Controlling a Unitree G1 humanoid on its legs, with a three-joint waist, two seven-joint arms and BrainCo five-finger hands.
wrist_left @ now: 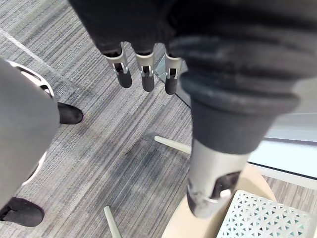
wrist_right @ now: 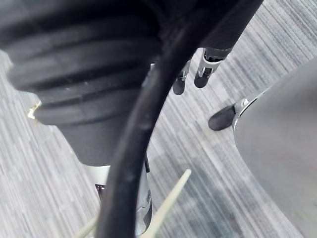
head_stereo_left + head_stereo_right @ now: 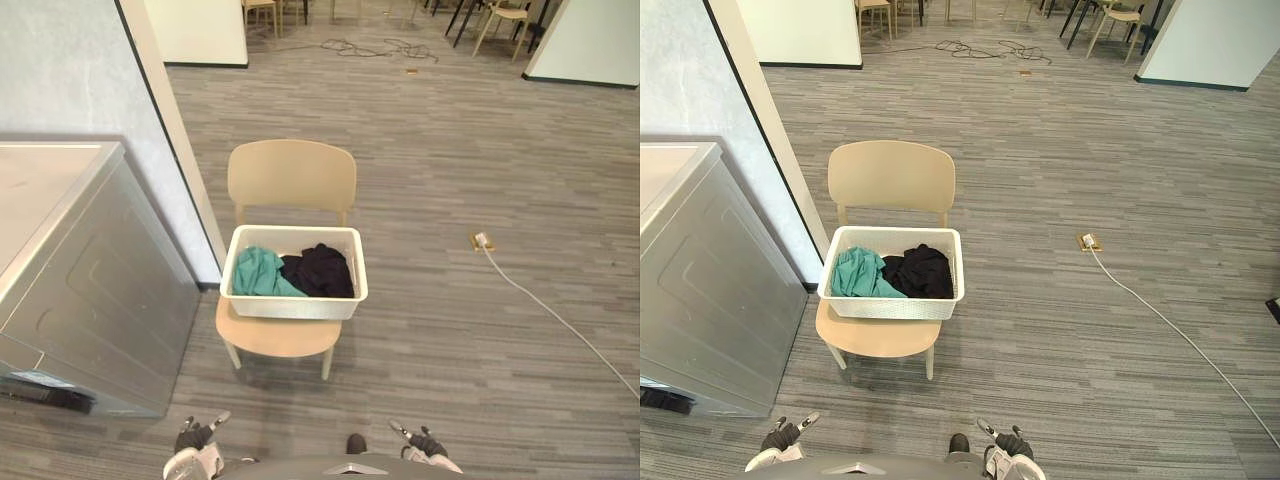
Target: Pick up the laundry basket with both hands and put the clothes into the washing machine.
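On my feed a beige chair [image 3: 291, 175] sits dead ahead on grey striped carpet [image 3: 450, 150]. Off to its right, a white cable [image 3: 560, 326] runs from a floor socket [image 3: 480, 240] toward the near right. Way back I see tangled dark cords [image 3: 370, 46] and more chairs [image 3: 505, 18].

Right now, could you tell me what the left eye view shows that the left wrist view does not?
Left eye view: the teal and black clothes, the right hand. Left wrist view: the left hand close up, fingers straight and holding nothing. Both: the laundry basket on the chair.
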